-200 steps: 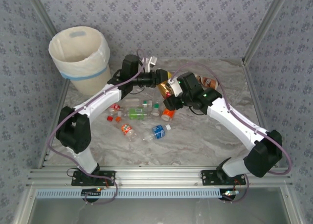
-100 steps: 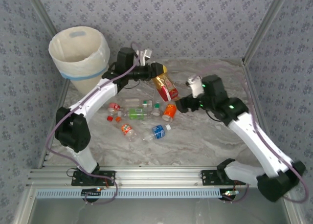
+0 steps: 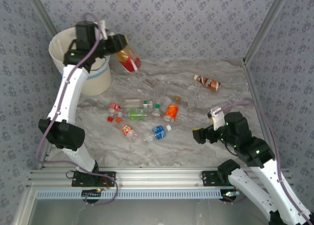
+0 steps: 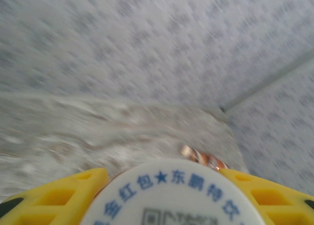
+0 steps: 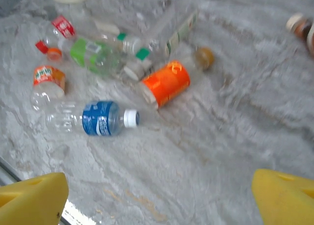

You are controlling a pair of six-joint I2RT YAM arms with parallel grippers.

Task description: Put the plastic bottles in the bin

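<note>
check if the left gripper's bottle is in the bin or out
Out: the red-and-gold bottle hangs in the left gripper beside the bin, outside its rim.

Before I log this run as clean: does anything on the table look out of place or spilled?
No spill shows. One brown-labelled bottle lies alone at the far right, apart from the other bottles scattered mid-table.

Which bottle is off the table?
The clear plastic bottle with the red-and-gold label, held by the left gripper beside the cream-white bin; the other bottles lie on the table.
</note>
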